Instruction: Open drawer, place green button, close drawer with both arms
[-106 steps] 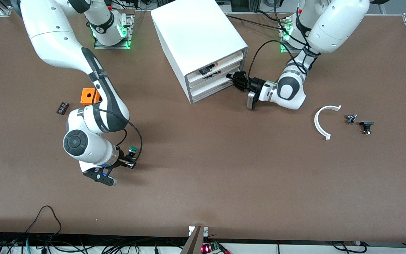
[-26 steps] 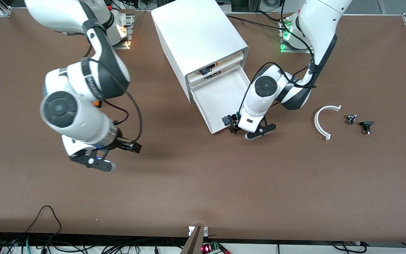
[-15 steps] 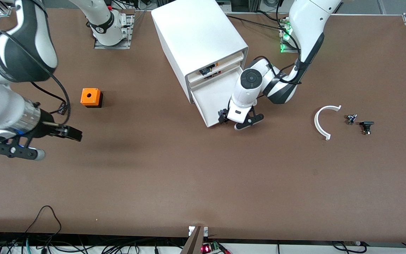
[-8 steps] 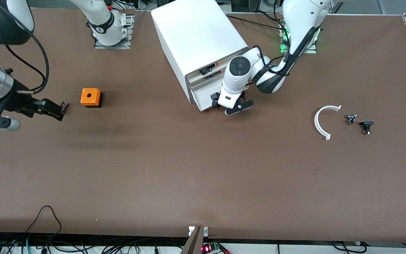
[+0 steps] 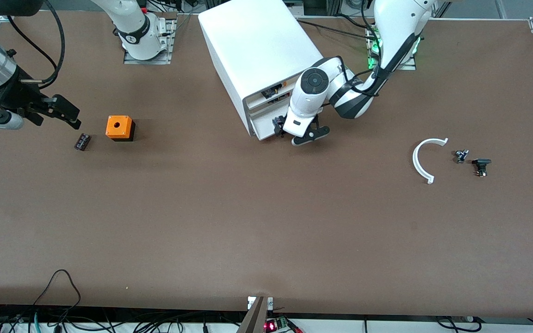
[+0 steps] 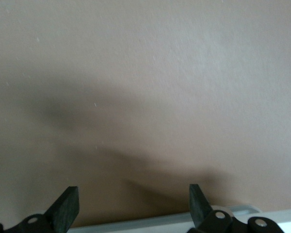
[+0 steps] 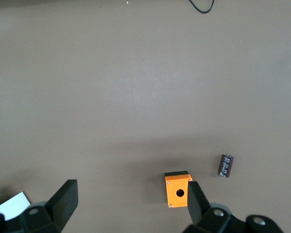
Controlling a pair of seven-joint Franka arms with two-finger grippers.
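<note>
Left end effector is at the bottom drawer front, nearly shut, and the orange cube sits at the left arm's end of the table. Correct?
Not quite. The left end effector is at the bottom drawer front, drawer nearly shut, but the orange cube sits toward the right arm's end of the table, beside a small dark part. The front view shows it.

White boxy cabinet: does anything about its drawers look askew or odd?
No. On the white boxy cabinet, the lowest white plastic drawer, with the left tool open at its front, looks nearly flush, and the drawers above are shut, small parts visible through their open fronts.
</note>
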